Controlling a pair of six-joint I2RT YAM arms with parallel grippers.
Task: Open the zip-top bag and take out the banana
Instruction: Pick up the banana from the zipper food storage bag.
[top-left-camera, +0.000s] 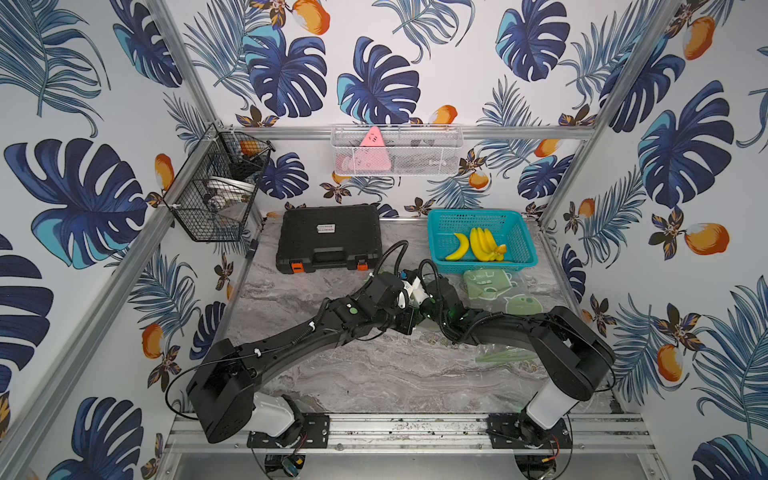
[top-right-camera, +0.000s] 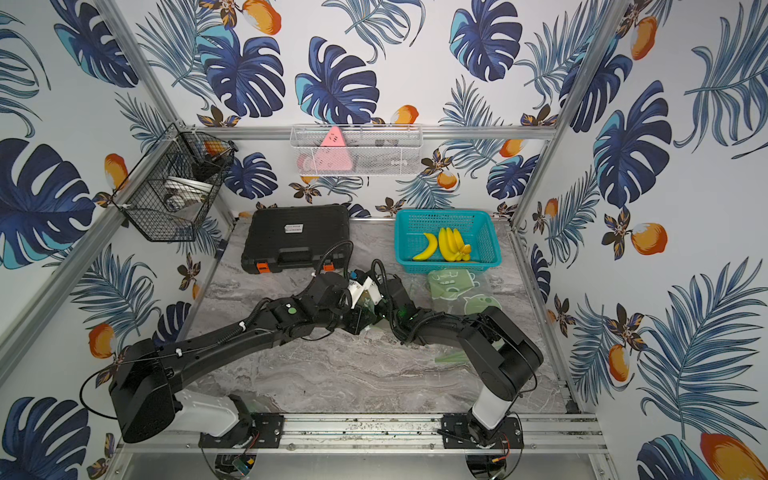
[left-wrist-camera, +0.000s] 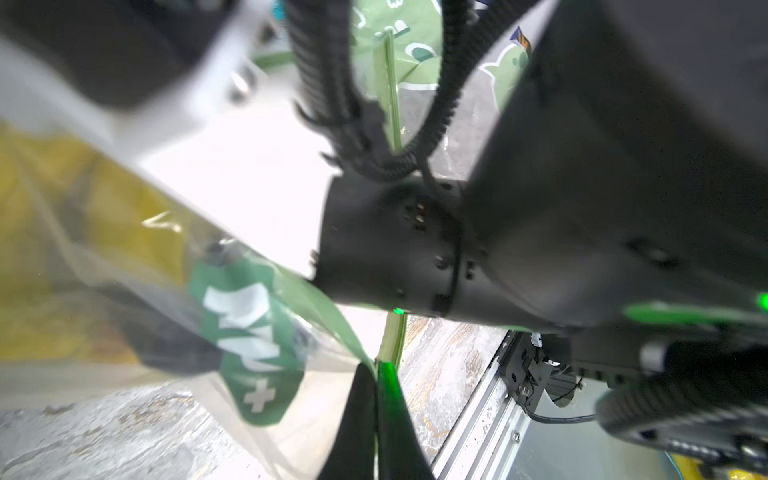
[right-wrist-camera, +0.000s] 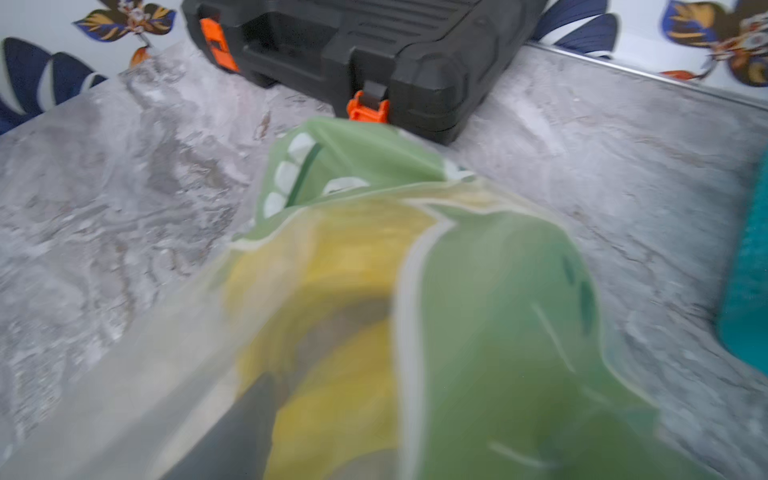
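Marble tabletop (top-left-camera: 374, 374), leaf-printed walls (top-left-camera: 374, 83); left pincer (left-wrist-camera: 376, 370) clenches zip-top bag (left-wrist-camera: 249, 332); right pincer (right-wrist-camera: 286, 361) opening.

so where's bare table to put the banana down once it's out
Widest bare marble: between the arm bases, behind the front rail. A smaller patch in front of the black case, beside the left arm. Crowded: the middle, where both arms meet at the bag, and by the teal basket, where spare bags lie.
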